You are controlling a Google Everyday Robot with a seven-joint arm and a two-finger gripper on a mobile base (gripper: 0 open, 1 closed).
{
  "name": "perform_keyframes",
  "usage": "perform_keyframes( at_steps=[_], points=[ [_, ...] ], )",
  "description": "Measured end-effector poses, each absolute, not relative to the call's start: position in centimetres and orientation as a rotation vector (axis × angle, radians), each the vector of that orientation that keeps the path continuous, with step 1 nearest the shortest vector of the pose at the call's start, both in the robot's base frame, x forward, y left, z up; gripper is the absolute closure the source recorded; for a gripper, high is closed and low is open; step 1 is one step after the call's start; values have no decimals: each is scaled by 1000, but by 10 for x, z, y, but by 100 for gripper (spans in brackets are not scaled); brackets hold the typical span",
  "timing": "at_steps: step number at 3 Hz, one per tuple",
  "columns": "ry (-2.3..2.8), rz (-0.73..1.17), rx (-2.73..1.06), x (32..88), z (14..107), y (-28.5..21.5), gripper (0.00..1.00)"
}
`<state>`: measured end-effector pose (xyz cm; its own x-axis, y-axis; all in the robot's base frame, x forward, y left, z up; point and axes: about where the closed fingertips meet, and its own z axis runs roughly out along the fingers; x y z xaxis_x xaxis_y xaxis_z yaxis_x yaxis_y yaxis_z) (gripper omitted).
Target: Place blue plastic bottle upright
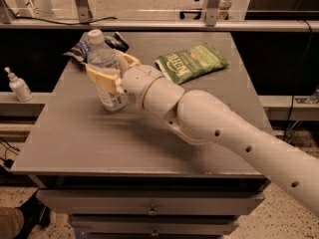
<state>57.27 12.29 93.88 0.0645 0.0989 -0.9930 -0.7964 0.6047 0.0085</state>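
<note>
Blue plastic bottle (pixel 102 58) upright between the fingers, well inside left edge of table (pixel 75 143)

White arm (pixel 234 138) stretching in from lower right, thick jointed segments narrowing to a rounded wrist (pixel 144 86) just behind the jaws, gripper (pixel 110 69) held sideways, tan fingers (pixel 102 78) opening on either side of the upright blue plastic bottle (pixel 111 99) between them

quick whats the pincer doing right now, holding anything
Pincer: opening around the blue plastic bottle, upright with its base down at the grey table, toward the back left.
</note>
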Motion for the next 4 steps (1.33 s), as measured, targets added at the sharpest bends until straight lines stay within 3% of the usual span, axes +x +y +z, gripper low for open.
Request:
perform_keyframes(
  at_steps=[2, 3, 4],
  points=[
    [1345, 756, -659, 573, 940, 123, 12],
    [1361, 765, -657, 563, 930, 122, 0],
    [1371, 758, -660, 559, 927, 117, 0]
  ],
)
